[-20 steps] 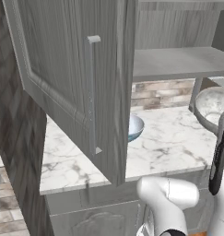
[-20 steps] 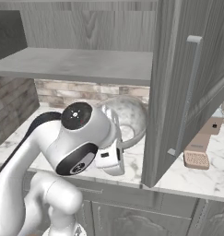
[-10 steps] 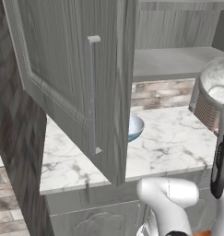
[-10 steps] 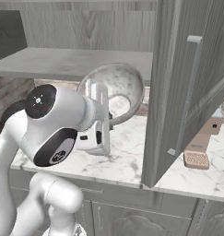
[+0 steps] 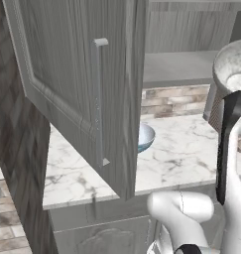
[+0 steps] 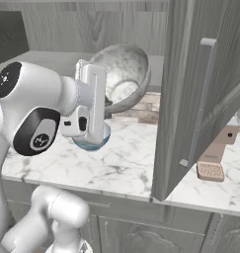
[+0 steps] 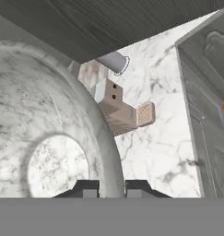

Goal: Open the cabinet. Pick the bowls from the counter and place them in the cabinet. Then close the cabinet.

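Note:
My gripper [image 6: 107, 103] is shut on the rim of the speckled grey-beige stone bowl [image 6: 124, 74] and holds it tilted in the air, level with the front edge of the cabinet's grey shelf [image 6: 52, 59]. In the hand view the bowl's rim [image 7: 106, 152] runs between my fingertips [image 7: 85, 188]. The left base view has the stone bowl [image 5: 236, 69] at the right edge. The light blue bowl [image 6: 94, 143] sits on the marble counter [image 6: 116, 168] below my hand, and is half hidden behind the open left door [image 5: 67, 74]. Both cabinet doors stand open.
The open right door [image 6: 200, 89] juts out over the counter with its bar handle [image 6: 203, 99]. A pinkish-beige coffee machine stands on the counter right of it. A grey cylinder [image 7: 113, 62] stands by the brick backsplash [image 5: 176, 99]. Base cabinets [image 6: 141, 227] run below.
My arm has lifted the stone bowl from just above the counter up to the level of the cabinet shelf. The blue bowl and the doors have stayed put.

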You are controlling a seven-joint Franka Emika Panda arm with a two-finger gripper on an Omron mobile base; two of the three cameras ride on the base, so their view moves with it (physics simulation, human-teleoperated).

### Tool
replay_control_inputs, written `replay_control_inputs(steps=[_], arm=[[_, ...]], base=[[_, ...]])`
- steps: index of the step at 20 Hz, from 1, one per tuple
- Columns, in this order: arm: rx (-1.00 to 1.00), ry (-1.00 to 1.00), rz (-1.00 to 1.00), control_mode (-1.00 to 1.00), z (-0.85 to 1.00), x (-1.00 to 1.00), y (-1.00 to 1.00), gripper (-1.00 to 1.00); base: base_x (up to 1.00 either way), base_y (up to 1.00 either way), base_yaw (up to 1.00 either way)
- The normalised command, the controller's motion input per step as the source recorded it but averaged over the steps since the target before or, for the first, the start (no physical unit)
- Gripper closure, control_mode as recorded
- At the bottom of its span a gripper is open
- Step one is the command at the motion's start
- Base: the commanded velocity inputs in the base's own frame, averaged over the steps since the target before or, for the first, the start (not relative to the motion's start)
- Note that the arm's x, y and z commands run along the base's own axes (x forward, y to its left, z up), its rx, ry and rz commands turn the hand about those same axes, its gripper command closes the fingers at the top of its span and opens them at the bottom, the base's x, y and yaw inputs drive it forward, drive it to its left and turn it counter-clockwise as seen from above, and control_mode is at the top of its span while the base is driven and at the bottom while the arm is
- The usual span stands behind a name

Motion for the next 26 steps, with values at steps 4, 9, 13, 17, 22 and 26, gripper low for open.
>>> replay_control_inputs(steps=[4,9,13,17,22,26], arm=[[0.0,0.04,0.0,-1.0,0.53,0.09,0.0,1.0],[0.08,0.16,0.05,-1.0,0.33,0.11,0.0,1.0],[0.11,0.16,0.09,-1.0,0.06,0.19,0.0,1.0],[0.08,0.01,0.07,-1.0,-0.01,0.18,0.0,1.0],[0.05,-0.05,0.04,-1.0,-0.06,0.28,0.0,1.0],[0.04,-0.13,0.02,-1.0,-0.11,0.32,0.0,1.0]], base=[[0.0,0.0,0.0],[0.0,0.0,0.0],[0.0,0.0,0.0],[0.0,0.0,0.0],[0.0,0.0,0.0],[0.0,0.0,0.0]])
